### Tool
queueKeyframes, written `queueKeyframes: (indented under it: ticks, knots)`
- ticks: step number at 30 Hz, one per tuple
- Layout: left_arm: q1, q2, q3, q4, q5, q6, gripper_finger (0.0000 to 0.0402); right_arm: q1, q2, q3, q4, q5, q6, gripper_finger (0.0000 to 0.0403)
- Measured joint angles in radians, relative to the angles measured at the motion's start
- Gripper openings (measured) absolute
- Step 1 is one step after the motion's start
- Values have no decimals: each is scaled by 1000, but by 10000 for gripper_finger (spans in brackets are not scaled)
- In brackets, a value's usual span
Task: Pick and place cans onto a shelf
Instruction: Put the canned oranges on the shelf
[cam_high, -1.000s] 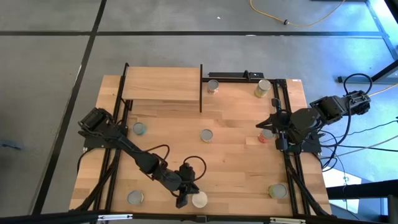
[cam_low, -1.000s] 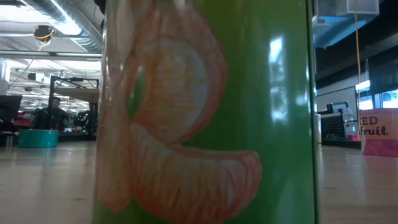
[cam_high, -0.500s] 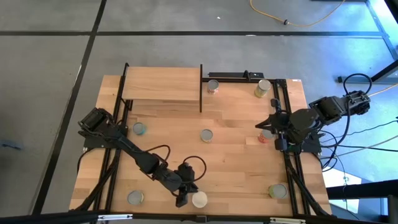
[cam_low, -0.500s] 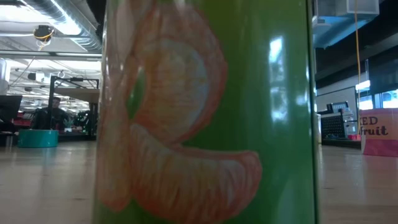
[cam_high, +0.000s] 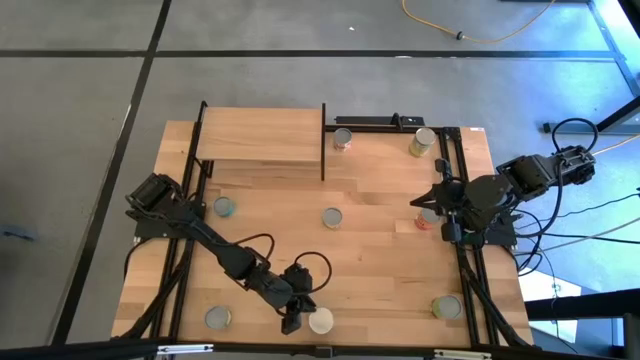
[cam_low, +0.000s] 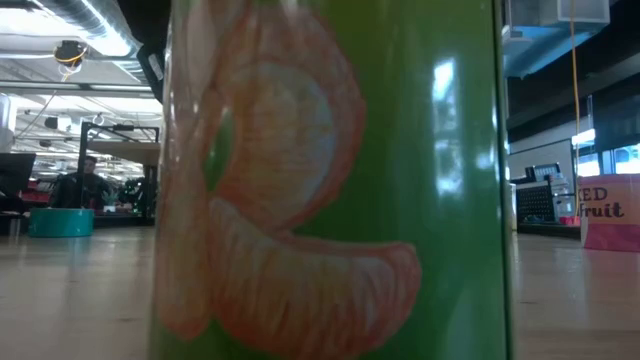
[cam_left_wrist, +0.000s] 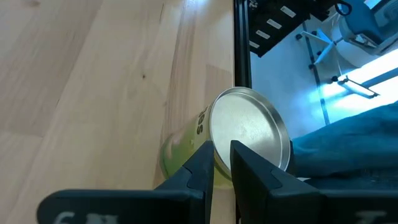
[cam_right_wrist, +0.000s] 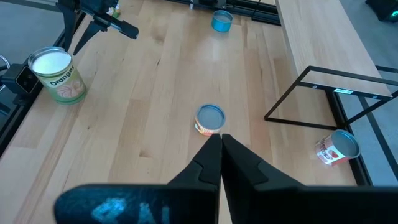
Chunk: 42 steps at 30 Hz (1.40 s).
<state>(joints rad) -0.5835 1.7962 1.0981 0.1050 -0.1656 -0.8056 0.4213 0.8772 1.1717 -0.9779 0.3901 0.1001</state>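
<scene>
I'm counting eight cans standing upright on the wooden table (cam_high: 380, 250), round tops up, none on the light-wood shelf (cam_high: 258, 134). The green can (cam_high: 320, 320) is sitting at the near edge, just beside the left gripper (cam_high: 292, 322), fingers nearly together. The right gripper (cam_high: 418, 202), fingers together, is hanging over the red can (cam_high: 426, 219).

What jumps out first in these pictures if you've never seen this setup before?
A green can printed with orange segments fills almost the whole low view. From above, the left gripper sits right beside that can at the table's near edge, while other cans lie scattered over the wood. The shelf at the far left corner holds nothing, and the right gripper waits at the right edge.
</scene>
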Motion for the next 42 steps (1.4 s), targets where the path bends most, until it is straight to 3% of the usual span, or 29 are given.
queueKeyframes:
  ticks: [14, 23, 31, 37, 42]
  knots:
    - [9, 0, 0, -8, 7, -30, 46, 0, 0, 0, 0, -5, -2, 13]
    - [14, -3, 1, 51, -11, 52, 46, 0, 0, 0, 39, -79, -4, 13]
    - [14, -8, 1, 48, 51, 59, 46, 0, 13, 0, 135, -128, -56, 13]
    - [11, -69, 1, 36, 20, 133, 46, 2, 122, 25, 207, -175, -36, 13]
    - [11, -123, 1, -19, -7, 111, 46, 2, 302, 164, 129, -175, -31, 13]
